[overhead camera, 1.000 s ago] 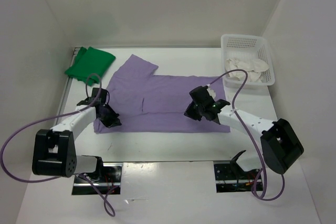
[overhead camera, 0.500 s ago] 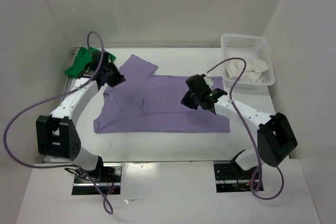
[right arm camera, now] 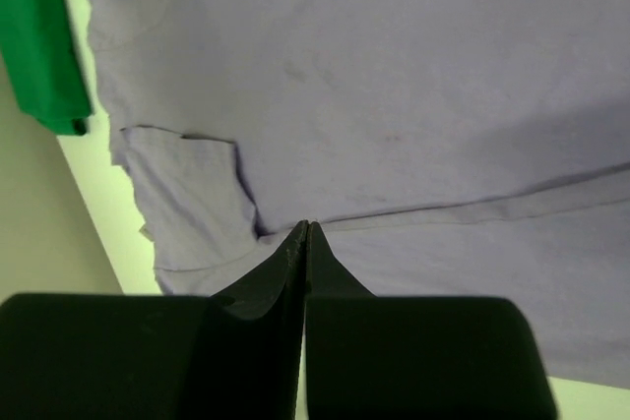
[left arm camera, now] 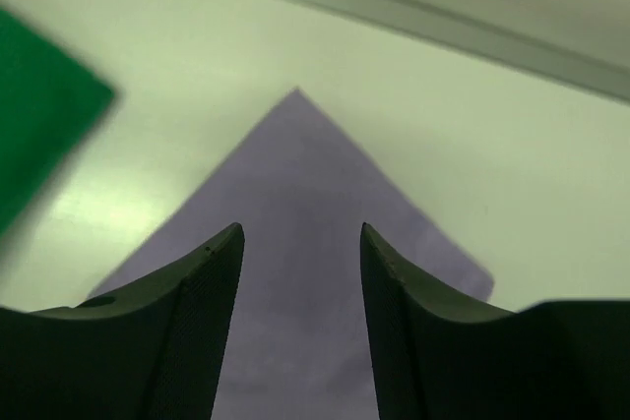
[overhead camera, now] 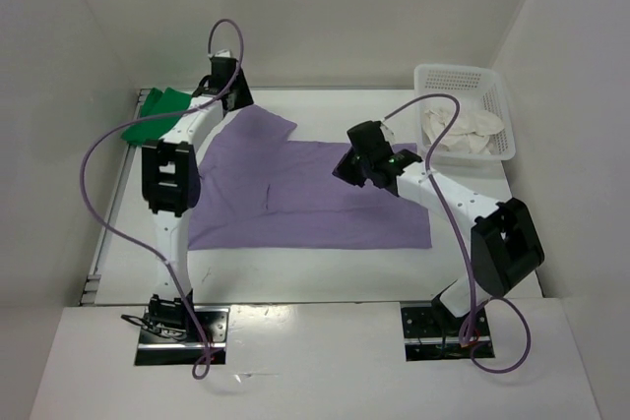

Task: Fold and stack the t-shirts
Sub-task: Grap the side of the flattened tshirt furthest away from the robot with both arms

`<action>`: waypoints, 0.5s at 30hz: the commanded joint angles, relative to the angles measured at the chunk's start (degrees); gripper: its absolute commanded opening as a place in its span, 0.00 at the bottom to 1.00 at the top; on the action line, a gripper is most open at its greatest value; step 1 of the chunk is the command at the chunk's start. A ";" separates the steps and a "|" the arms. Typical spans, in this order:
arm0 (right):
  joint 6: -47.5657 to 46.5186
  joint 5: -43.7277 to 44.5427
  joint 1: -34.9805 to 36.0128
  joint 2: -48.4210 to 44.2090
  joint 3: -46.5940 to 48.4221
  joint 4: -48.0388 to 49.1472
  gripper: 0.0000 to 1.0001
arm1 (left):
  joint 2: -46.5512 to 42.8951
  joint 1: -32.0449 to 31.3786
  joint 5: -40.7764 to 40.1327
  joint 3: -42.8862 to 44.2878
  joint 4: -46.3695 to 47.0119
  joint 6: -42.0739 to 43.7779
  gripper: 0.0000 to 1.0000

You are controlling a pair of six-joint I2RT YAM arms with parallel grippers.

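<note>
A lavender-purple t-shirt lies spread flat across the table. My left gripper reaches to the far left of it and hangs open above the sleeve corner, with nothing between its fingers. The right gripper hovers shut over the shirt's upper edge; in the right wrist view its closed fingertips point at the purple cloth and no fold shows between them. A bright green t-shirt lies folded at the back left corner, partly behind the left arm. A cream-white t-shirt sits crumpled in the basket.
A white lattice basket stands at the back right. White walls close in the table on three sides. A purple cable loops out left of the left arm. The green cloth lies just left of the left gripper's fingers.
The left arm swung from the shirt's near left edge to its far left sleeve, and its jaws opened. The right gripper drifted slightly back and left, still shut.
</note>
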 commanded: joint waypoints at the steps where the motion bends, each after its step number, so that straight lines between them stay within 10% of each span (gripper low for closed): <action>1: -1.51 -1.33 -0.08 0.85 4.36 2.89 0.01 | 8.93 -0.05 -3.54 13.40 -2.74 4.32 0.59; 15: -4.59 -3.01 -0.08 0.85 7.45 1.83 0.02 | 24.96 -0.05 -4.34 30.31 -2.32 5.99 0.59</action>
